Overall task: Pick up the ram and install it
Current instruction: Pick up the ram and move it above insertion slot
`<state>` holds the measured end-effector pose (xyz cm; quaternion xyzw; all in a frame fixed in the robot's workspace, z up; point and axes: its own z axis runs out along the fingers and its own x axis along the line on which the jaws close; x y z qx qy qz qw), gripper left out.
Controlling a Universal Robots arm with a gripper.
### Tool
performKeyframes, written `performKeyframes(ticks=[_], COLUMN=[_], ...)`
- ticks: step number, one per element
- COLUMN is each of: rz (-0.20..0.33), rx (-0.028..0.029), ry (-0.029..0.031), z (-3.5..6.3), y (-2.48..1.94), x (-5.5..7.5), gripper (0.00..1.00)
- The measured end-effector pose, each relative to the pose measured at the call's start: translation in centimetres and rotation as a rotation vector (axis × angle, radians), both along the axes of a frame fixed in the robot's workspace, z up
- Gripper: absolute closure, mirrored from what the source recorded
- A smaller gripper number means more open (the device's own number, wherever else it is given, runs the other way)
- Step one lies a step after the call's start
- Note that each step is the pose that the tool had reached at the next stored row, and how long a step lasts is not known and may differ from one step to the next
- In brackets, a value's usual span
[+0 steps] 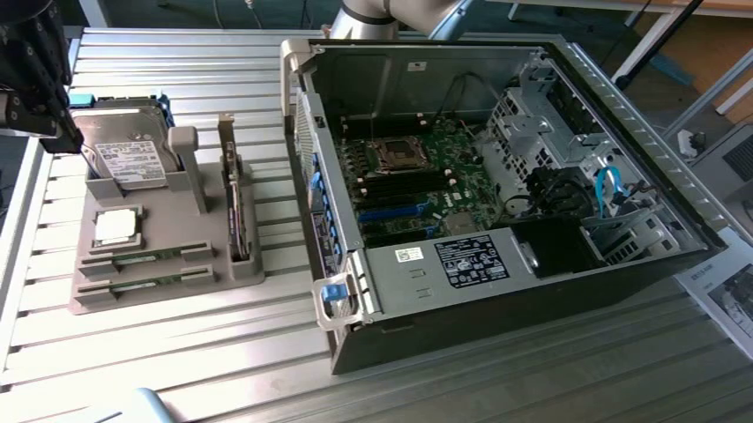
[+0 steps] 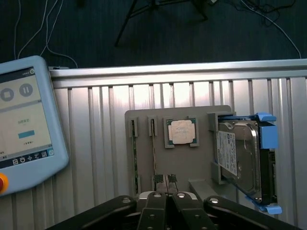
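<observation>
The work stands at the approach to the pick. The gripper [image 2: 165, 178] hangs above the gray holder [image 2: 196, 163] with its fingers pressed together and nothing between them, its tips near one end of the holder's 2 narrow slots. The ram [image 1: 153, 256] sits on edge in those slots as 2 green sticks side by side. It is beside the processor [image 2: 181, 132] and the hard drive [image 2: 240, 158], well apart from the open computer case [image 1: 530, 322]. By my reading, the pick calls for the fingers to part, line up across 1 stick's thin edge, and come down squarely, clear of the neighbouring stick.
</observation>
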<state>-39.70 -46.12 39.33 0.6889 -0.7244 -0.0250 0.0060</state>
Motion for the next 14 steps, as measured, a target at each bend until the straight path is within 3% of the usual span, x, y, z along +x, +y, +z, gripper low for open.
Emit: performKeyframes(ticks=[10, 14], rz=[0.014, 0.014], rx=[0.0, 0.0], ry=[0.0, 0.0], z=[-0.02, -0.47], y=[0.0, -0.03], x=[0.01, 0.0], gripper=[0.89, 0.89])
